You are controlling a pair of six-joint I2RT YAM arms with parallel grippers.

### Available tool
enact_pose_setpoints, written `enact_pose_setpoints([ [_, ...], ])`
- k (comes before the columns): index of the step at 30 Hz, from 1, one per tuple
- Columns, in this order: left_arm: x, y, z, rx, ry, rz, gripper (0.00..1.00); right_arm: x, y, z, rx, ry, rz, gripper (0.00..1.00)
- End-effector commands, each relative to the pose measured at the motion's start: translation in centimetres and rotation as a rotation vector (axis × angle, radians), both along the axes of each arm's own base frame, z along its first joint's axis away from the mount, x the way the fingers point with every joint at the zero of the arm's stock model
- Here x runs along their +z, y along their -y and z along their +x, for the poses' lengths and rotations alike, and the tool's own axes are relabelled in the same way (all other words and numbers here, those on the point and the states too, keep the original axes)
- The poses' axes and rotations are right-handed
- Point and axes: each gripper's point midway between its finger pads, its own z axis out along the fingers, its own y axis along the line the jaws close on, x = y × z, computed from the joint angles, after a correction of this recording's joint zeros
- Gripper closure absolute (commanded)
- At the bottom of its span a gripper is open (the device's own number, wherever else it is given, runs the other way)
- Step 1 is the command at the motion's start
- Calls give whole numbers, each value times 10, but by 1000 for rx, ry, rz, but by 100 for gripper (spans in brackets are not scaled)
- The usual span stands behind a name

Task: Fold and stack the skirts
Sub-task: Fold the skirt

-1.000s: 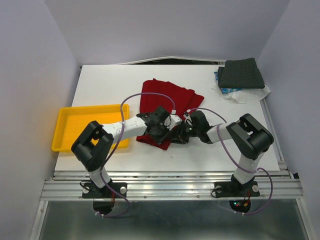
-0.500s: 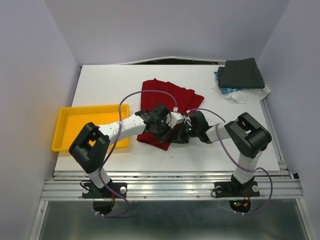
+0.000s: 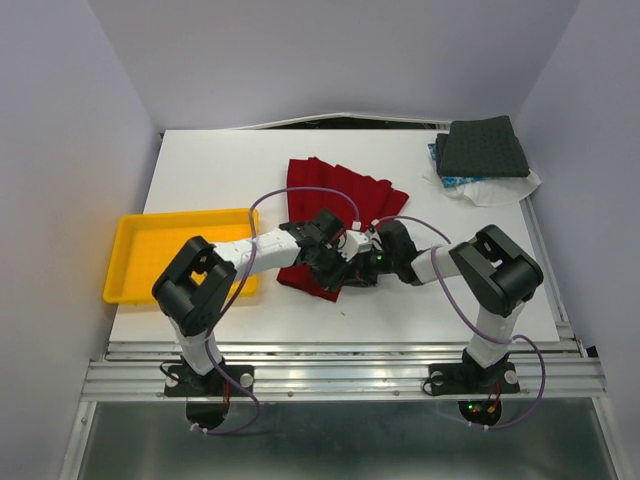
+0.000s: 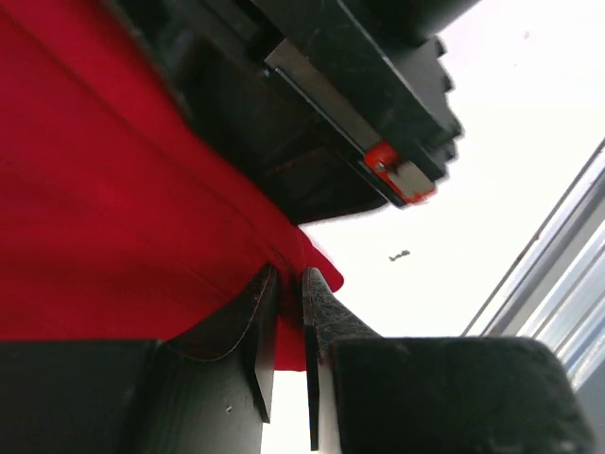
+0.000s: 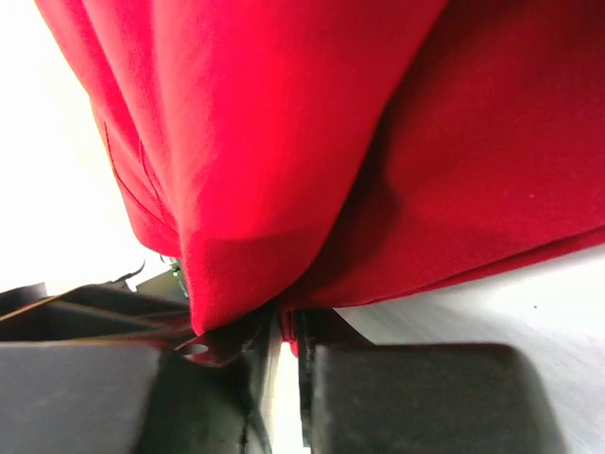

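Where they meet low over the counter point(image 3: 200, 170), my left pincer point(image 4: 288, 284) and right pincer point(image 5: 286, 323) are each clenched on the edge of the red skirt point(image 3: 335, 195), which spreads away ahead of both.

Top view: high, from near edge, looking down on table point(image 3: 200, 170). 2 wrist views: very close, both on red skirt point(image 5: 284, 142).
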Motion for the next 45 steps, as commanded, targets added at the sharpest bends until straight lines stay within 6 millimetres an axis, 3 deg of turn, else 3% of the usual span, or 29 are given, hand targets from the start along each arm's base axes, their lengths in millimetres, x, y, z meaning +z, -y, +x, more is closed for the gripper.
enact_pose_setpoints([
  [1,-14,4,-19,-65,-71,-15,100,-53,36,-13,-43,-60,-269,84],
  [2,-17,4,-20,-62,-81,-13,100,-51,34,-7,-43,-52,-280,80],
  [3,-22,3,-20,-62,-100,-12,100,-51,38,-3,-42,-32,-316,62],
  [6,-32,2,-20,-52,-132,-9,100,-52,53,-8,-8,-47,-422,45],
  [8,-37,-1,-18,-45,-149,-3,100,-50,68,1,-18,-22,-482,39],
  [12,-44,-9,-18,-36,-185,16,100,-38,112,20,-51,-36,-554,40],
  [17,-40,-13,-20,-71,-177,30,100,-7,179,54,-166,15,-597,43],
  [21,-38,-22,-19,-115,-156,72,100,29,197,88,-167,206,-599,46],
  [26,-49,-43,-31,-177,-188,158,100,89,185,141,-165,439,-534,46],
  [30,-51,-52,-39,-206,-199,180,100,101,173,177,-168,498,-484,48],
  [31,-50,-52,-39,-211,-193,181,100,86,170,183,-156,464,-483,48],
  [34,-51,-57,-38,-215,-182,196,100,76,163,204,-164,437,-462,47],
  [41,-54,-59,-37,-219,-165,202,100,68,152,244,-192,433,-420,42],
  [45,-54,-57,-36,-217,-164,197,100,68,144,256,-190,429,-383,42],
])
